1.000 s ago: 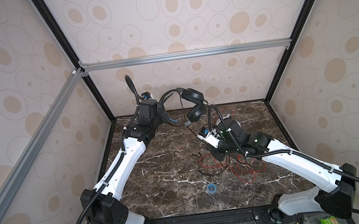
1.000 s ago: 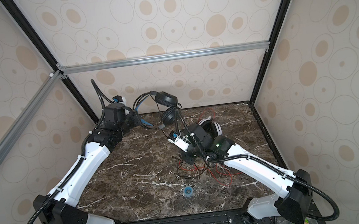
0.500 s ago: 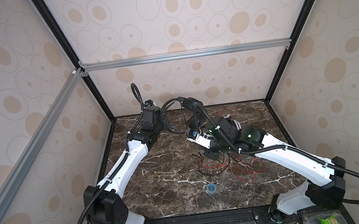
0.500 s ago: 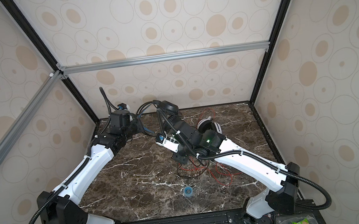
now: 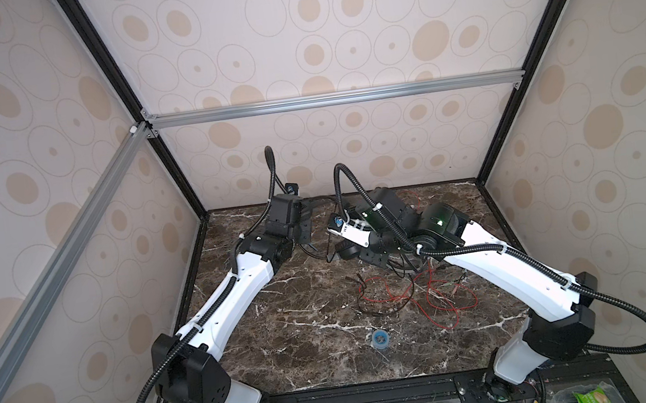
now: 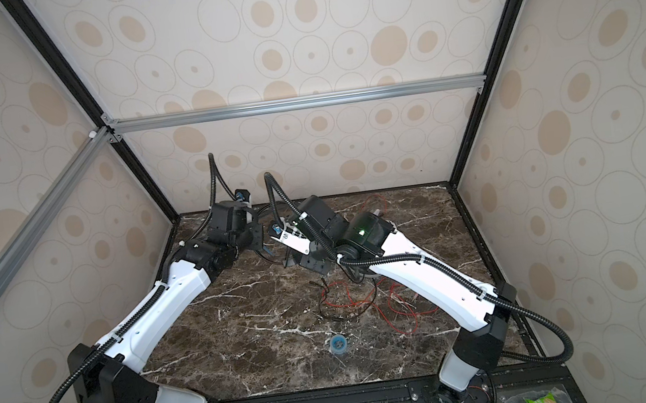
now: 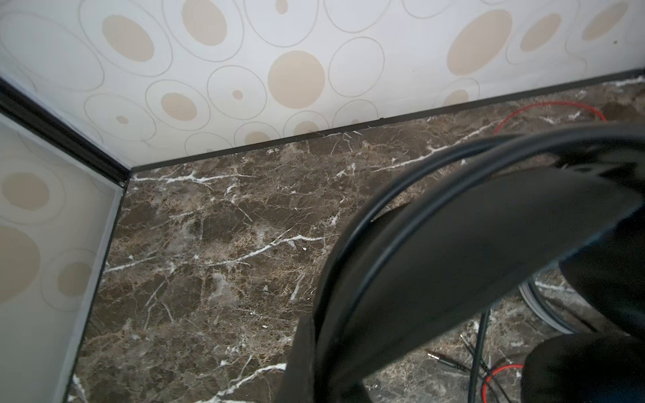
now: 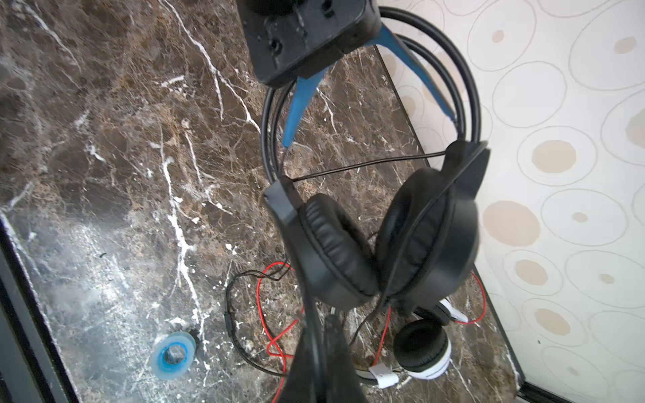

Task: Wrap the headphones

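Right wrist view: black headphones are held at counter's 12 o'clock, band clamped in left jaws, cord in right jaws. Winding seems in hand; taut looping is needed next.

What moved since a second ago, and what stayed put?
Both arms brought the black headphones down from up by the back wall toward the table. The left end effector still grips them and the right end effector still pinches the thin black cord. The white headphones, red cord and blue ring lie where they were.
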Action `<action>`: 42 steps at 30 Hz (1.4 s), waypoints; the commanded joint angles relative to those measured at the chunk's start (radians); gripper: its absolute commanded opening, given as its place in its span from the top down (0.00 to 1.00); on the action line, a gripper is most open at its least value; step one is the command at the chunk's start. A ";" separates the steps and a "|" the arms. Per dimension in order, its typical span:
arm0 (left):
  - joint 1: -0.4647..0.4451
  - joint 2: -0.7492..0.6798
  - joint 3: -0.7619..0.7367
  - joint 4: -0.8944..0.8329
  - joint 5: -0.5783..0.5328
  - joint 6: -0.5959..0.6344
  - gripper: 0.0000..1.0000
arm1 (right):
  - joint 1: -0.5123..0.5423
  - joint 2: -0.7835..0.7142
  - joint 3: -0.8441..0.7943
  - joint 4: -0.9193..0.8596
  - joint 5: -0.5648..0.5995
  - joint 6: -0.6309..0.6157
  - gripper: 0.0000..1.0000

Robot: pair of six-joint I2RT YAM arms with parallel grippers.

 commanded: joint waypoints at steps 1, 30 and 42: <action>-0.011 -0.002 0.058 -0.042 0.022 0.140 1.00 | 0.004 0.022 0.057 -0.050 0.064 -0.058 1.00; -0.049 -0.147 -0.039 -0.120 0.349 0.309 1.00 | -0.089 0.104 0.158 0.060 0.312 -0.102 0.86; -0.049 -0.156 -0.004 -0.120 0.359 0.291 1.00 | -0.193 0.033 0.019 0.112 0.221 0.060 0.86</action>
